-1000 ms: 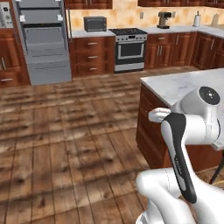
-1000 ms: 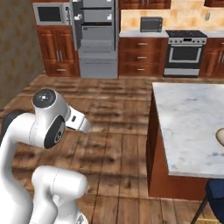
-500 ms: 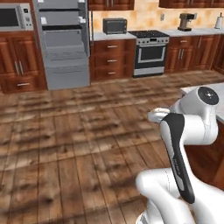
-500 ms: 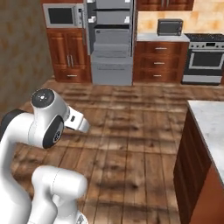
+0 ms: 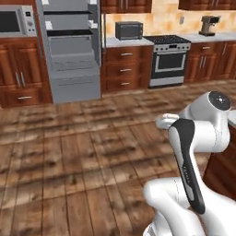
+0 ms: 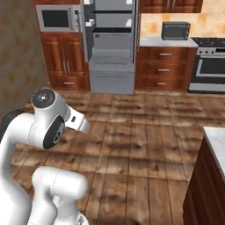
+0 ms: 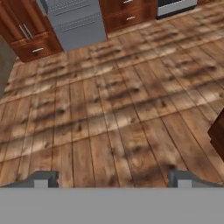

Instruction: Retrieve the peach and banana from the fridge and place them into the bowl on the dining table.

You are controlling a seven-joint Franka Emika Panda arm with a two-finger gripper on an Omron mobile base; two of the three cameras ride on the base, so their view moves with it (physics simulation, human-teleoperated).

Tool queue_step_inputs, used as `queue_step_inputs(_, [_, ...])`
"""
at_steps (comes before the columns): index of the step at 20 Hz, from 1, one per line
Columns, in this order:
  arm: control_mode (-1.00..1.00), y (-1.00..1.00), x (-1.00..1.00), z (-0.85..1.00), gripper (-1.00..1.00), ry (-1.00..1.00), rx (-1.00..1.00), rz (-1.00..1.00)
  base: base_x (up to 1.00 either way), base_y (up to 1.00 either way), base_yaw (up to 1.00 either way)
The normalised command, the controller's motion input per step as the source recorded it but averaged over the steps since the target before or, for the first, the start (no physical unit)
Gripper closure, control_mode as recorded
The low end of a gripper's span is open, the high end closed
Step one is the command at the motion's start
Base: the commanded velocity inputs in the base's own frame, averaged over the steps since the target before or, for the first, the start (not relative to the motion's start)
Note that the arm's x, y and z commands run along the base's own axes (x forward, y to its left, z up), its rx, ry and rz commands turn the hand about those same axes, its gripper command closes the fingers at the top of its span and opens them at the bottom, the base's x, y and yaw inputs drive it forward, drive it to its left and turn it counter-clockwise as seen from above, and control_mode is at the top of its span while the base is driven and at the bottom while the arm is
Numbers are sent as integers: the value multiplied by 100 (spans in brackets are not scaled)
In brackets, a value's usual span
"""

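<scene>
— Where is the fridge, and what is in it?

— The fridge [image 5: 71, 50] stands at the far wall, across the wooden floor [image 5: 83, 152], and both upper doors are swung open. I see black inner shelves and white bins on the doors. From this far I cannot tell any fruit inside; the shelves look dark and the details are too small. The lower drawers are closed.

— And your end effector?

— My end effector [image 7: 113, 179] is spread wide and holds nothing. In the hand view its two fingertips [image 7: 41, 178] rise at the bottom, well apart from each other, and between them is only floor. The fridge drawers appear at the top of that view, so the fridge is ahead of my end effector and well apart from it.

— What stands around the fridge?

— On its left a built-in microwave [image 5: 16, 20] sits above brown wooden cabinets [image 5: 20, 78]. On its right is a desk along the wall, carrying a small dark toaster oven [image 5: 128, 30]. Further right is a steel stove [image 5: 171, 62], and a coffee machine [image 5: 208, 25] behind it on the next desk.

— Any writing to read?

— No, I cannot read any label or brand on these things.

— And the dining table?

— A corner of the dining table [image 6: 216, 138] shows in the right base view, with a white marbled top and a reddish-brown base, close beside me on my right.
</scene>
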Motion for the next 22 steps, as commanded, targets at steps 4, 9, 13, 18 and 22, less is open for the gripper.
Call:
queue_step_inputs(4, [100,0,0,0,-100,0,0,0,100,38,0])
queue_step_inputs(9, [100,0,0,0,-100,0,0,0,100,70,0])
queue_step_inputs(13, [100,0,0,0,-100,0,0,0,100,61,3])
queue_step_inputs(18, [100,0,0,0,-100,0,0,0,90,19,15])
queue_step_inputs(22, [100,0,0,0,-100,0,0,0,81,1,23])
